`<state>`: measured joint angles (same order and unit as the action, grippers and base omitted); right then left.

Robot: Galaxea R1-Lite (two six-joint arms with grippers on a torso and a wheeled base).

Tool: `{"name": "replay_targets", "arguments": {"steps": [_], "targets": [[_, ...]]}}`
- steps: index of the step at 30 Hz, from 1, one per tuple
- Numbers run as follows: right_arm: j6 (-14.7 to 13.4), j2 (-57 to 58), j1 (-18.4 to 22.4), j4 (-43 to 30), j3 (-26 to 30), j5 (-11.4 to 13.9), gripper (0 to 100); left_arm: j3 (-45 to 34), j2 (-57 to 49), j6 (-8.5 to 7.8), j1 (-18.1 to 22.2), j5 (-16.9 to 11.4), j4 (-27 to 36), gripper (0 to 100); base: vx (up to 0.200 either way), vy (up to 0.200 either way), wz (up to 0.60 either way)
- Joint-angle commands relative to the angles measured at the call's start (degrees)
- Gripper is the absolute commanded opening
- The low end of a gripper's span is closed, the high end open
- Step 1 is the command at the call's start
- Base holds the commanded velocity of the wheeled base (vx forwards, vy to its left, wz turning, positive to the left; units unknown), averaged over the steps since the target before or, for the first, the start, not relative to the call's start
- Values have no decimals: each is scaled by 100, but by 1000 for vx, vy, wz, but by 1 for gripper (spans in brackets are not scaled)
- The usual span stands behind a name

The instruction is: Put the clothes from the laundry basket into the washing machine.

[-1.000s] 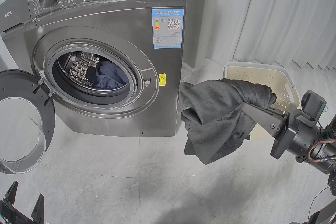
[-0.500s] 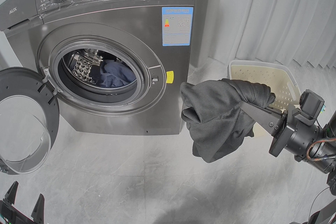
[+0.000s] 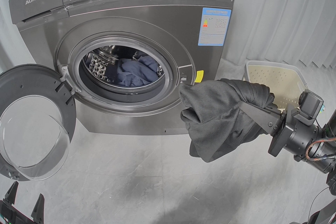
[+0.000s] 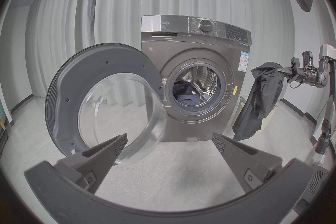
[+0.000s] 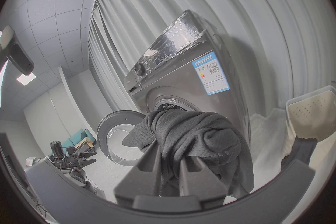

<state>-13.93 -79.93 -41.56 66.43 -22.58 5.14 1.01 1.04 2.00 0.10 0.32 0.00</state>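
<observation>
The washing machine (image 3: pixel 140 25) stands at the far left, its round door (image 3: pixel 31 119) swung open to the left. A black garment (image 3: pixel 213 112) hangs above the floor just right of the drum opening, in front of the machine's right edge. The cream laundry basket (image 3: pixel 280 76) sits on the floor at the far right, behind the garment. Blue clothes (image 3: pixel 136 72) lie inside the drum. The right gripper (image 3: pixel 246 107) has its jaws clamped on the black garment's upper folds. The left gripper (image 4: pixel 168 137) sits low at the near left, jaws wide apart
</observation>
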Motion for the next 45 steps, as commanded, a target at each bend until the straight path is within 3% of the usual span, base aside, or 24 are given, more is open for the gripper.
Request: {"name": "replay_targets", "arguments": {"steps": [1, 14, 26, 30, 33, 41, 45], "targets": [[5, -13, -1, 2, -1, 4, 0, -92, -68, 2, -1, 3, 0, 100, 0, 0, 0], [-4, -49, 7, 2, 8, 4, 0, -92, -68, 2, -1, 3, 0, 100, 0, 0, 0], [-110, -110, 42, -60, -19, -31, 0, -92, -68, -59, -1, -5, 0, 100, 0, 200, 0], [-118, -137, -37, -86, -10, -75, 0, -101, -77, -103, 8, -5, 0, 100, 0, 0, 0], [-118, -286, -133, -24, 8, -277, 0, -101, -86, -174, 8, -14, 0, 100, 0, 0, 0], [-118, -541, -415, -7, -194, -637, 0, -101, -77, -156, 8, -14, 0, 100, 0, 0, 0], [-136, -699, -415, 2, -265, -699, 0, -92, -68, -147, 8, -14, 9, 100, 0, 0, 0]]}}
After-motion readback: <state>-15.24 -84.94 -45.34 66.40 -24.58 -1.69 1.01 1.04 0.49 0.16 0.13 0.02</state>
